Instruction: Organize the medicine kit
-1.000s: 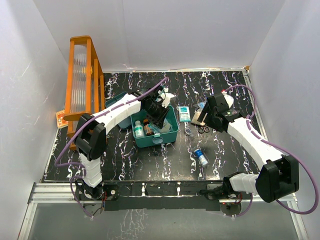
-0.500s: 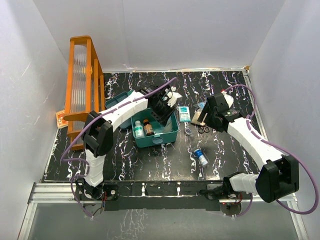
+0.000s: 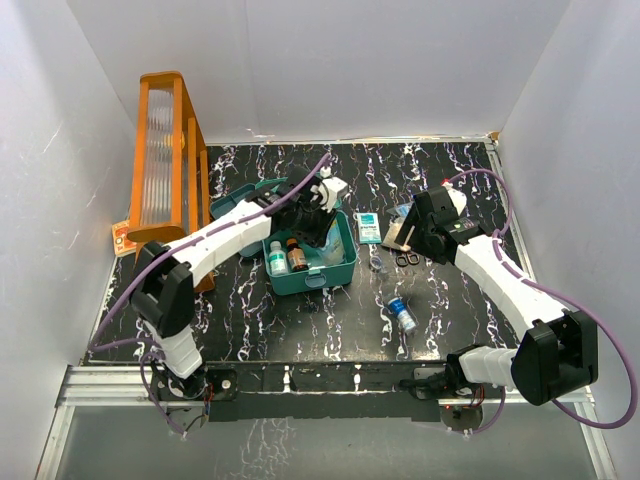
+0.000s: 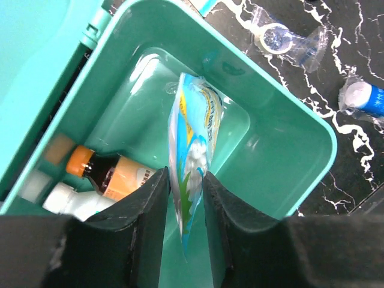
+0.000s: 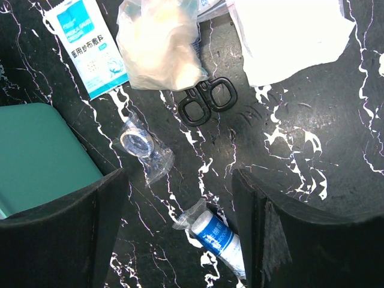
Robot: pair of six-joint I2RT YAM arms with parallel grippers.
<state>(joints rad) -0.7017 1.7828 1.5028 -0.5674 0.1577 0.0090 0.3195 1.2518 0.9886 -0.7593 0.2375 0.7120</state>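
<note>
My left fingers (image 4: 149, 207) pinch a thin sachet (image 4: 193, 150), perhaps wipes, over the open medicine kit (image 4: 279, 144) at frame centre, so it can drop beside the bottles (image 4: 114, 180). My right fingers (image 5: 60, 225) hang wide open, empty, over the scissors (image 5: 207, 101).
</note>
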